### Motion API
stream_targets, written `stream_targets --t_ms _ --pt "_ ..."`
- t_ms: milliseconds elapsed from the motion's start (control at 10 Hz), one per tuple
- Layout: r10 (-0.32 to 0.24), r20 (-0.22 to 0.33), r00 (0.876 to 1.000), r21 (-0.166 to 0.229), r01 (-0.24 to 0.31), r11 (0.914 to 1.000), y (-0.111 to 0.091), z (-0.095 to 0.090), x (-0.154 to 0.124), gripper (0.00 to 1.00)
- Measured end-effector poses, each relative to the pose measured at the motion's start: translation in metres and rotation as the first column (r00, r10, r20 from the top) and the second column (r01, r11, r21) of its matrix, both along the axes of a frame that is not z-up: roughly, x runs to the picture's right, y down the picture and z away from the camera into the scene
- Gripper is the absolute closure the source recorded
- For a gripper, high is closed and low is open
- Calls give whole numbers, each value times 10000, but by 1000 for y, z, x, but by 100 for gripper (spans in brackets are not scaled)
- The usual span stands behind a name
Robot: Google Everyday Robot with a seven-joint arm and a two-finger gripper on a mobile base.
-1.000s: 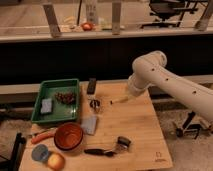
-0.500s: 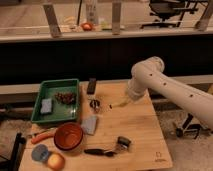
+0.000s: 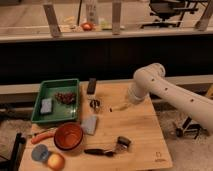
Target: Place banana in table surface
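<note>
Where the white arm bends down from the right, its hand sits low over the tan wooden surface; it is still gripping. One banana shows at the hand's tip, mid-surface. One green tray, one orange bowl and one carrot are on the left. A dark counter runs behind.

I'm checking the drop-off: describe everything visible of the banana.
The banana is small, slim, pale cream-yellow and slightly curved. It is held nearly level toward the back middle of the wooden table, its right end at the gripper, which hangs low over the wood at the tip of the white arm. Whether it already rests on the wood cannot be told.
</note>
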State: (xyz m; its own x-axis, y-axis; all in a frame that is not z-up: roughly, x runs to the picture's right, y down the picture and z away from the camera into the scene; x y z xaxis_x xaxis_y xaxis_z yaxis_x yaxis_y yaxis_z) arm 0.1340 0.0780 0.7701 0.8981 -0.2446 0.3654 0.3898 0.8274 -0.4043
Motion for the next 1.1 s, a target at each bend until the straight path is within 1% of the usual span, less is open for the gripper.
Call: stream_targets --t_ms 100,200,300,600,700,900,1100 --pt "12 28 10000 -40 -12 10000 3 1 -1 76" --pt "-13 76 10000 -96 14 10000 5 2 -2 65" --pt "-21 107 9999 -143 23 9999 7 3 -3 57" --pt "-27 245 9997 -387 36 9992 17 11 -6 25" --pt "-21 279 9996 -503 35 9987 22 16 -8 20" --pt "-19 356 9994 -791 47 9969 33 28 -12 20" --pt "-72 493 9988 -1158 129 9932 47 47 -21 20"
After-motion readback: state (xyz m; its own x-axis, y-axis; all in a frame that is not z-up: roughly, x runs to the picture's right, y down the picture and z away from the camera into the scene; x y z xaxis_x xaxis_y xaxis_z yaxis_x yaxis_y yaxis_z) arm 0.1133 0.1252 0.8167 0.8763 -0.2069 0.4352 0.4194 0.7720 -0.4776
